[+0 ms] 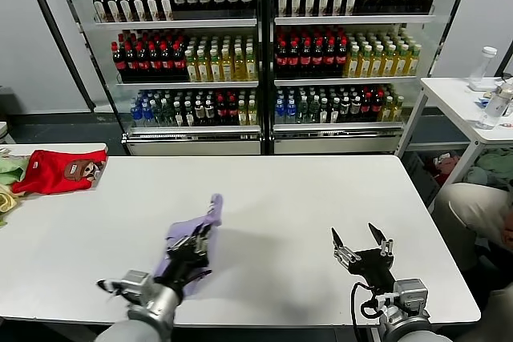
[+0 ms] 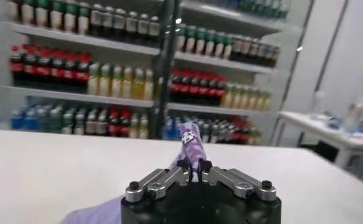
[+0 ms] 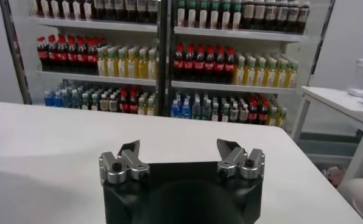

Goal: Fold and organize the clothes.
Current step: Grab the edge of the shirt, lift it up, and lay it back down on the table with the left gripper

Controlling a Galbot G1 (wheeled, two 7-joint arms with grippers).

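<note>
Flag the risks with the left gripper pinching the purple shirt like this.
1. The left gripper holds only a narrow bunch of the purple shirt; it may slip out.
2. The shirt is crumpled, so a fold could trap wrinkles.
3. The right gripper is open and apart from it, giving no support.

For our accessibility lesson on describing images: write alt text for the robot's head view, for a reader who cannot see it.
The left hand is shut on a bunched lavender T-shirt, over a white table. The right hand hovers open and empty above the table's right side. A red garment lies at the far left; drink shelves stand behind.
</note>
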